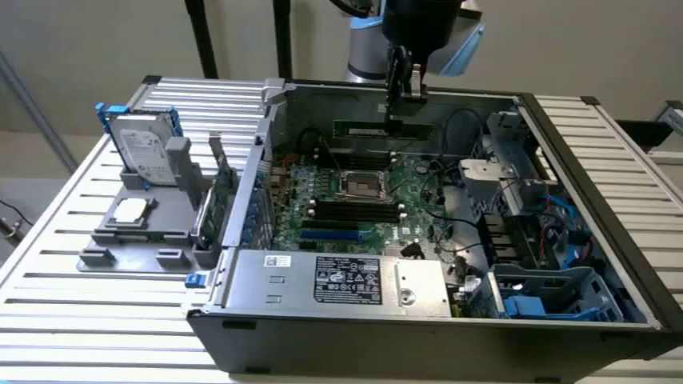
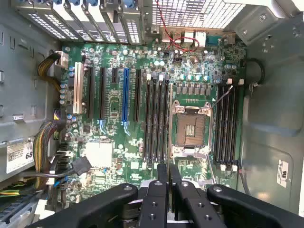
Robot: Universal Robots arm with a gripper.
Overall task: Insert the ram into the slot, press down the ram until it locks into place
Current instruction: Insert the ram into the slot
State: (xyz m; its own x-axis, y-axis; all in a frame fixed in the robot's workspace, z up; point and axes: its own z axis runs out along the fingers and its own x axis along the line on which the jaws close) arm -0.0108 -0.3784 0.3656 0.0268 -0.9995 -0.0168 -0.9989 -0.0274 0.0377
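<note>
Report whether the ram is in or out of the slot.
Out: the gripper holds the ram above the case, and the slots below lie empty.

The long, thin, dark-green ram stick [image 1: 363,129] hangs level and on edge, pinched in the gripper [image 1: 404,118]. It is clear of the narrow black plastic memory slots [image 1: 344,210], which lie parallel below, empty, with pale end clips.

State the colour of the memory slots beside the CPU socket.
Black memory slots, pale end clips; clearest in wrist view.

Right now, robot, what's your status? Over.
Gripper shut on the ram, high over the motherboard. Slot empty, ram not yet in. No obstruction seen over it.
</note>
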